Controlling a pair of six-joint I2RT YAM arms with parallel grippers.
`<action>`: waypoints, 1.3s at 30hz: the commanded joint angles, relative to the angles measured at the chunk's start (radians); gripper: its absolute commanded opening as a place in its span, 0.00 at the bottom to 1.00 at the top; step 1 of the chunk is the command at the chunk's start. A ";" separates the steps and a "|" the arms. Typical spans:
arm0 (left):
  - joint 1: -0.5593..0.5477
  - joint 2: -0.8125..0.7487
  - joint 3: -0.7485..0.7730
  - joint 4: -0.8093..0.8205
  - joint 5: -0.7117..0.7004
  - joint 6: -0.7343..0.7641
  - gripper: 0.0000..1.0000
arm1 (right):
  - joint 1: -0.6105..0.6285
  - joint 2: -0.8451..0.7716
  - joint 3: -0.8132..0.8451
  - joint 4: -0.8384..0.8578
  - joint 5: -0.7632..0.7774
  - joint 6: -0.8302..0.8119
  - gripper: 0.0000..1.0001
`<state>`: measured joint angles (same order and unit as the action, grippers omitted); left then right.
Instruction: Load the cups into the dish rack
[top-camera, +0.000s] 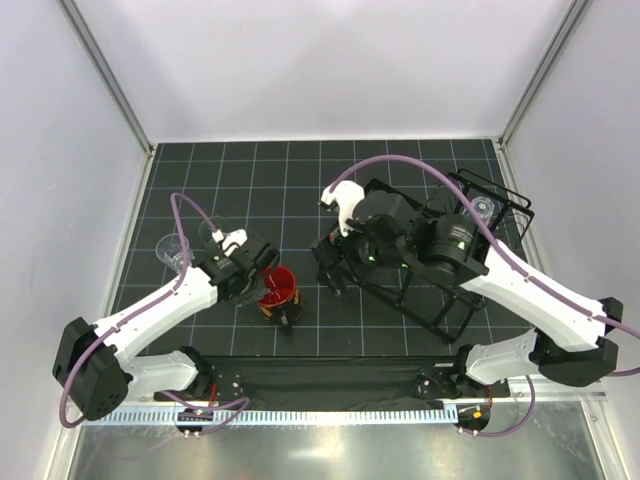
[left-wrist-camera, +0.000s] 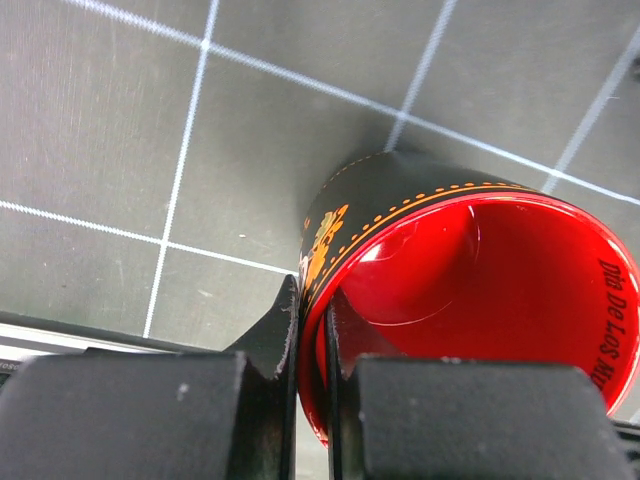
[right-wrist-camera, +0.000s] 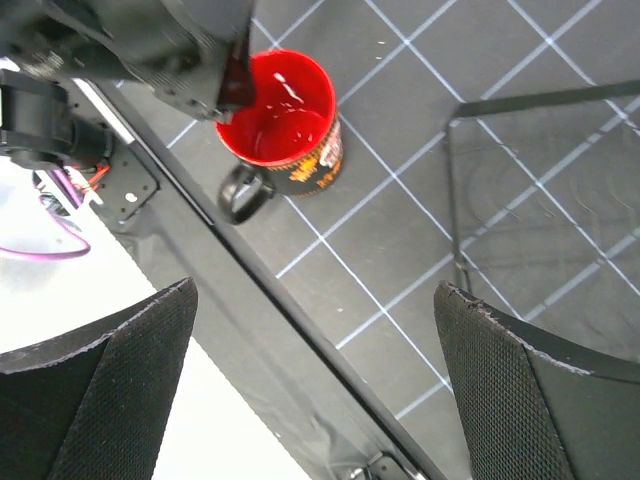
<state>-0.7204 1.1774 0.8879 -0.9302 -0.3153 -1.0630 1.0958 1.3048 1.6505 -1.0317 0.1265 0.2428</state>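
Note:
The mug (top-camera: 278, 290), red inside and black outside with an orange print, stands upright on the gridded mat, handle towards the near edge. My left gripper (top-camera: 266, 272) is shut on its rim, one finger inside and one outside; the left wrist view shows this grip (left-wrist-camera: 312, 300) on the mug (left-wrist-camera: 450, 260). The black wire dish rack (top-camera: 440, 300) lies at the right. My right gripper (top-camera: 335, 278) hangs open and empty between mug and rack. In the right wrist view it (right-wrist-camera: 315, 295) is wide open, with the mug (right-wrist-camera: 290, 120) beyond. Clear tumblers stand at the left (top-camera: 172, 250).
A clear tumbler (top-camera: 483, 208) sits in the rack's far right corner. A rack bar (right-wrist-camera: 455, 180) shows in the right wrist view. The mat's near edge and a metal rail (top-camera: 330, 412) run along the front. White walls enclose the back and sides.

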 joint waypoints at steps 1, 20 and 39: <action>-0.007 -0.035 -0.013 0.114 -0.030 -0.074 0.00 | -0.002 0.040 0.008 0.078 -0.060 0.006 1.00; -0.007 -0.113 -0.084 0.102 -0.056 -0.123 0.55 | -0.011 0.028 -0.109 0.145 0.012 0.004 1.00; -0.007 -0.662 -0.081 0.031 -0.108 -0.084 0.80 | -0.129 0.252 0.020 0.142 -0.251 -0.062 0.91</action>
<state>-0.7280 0.5884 0.8051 -0.8948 -0.3733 -1.1664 0.9615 1.5143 1.6478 -0.9112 -0.0284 0.1844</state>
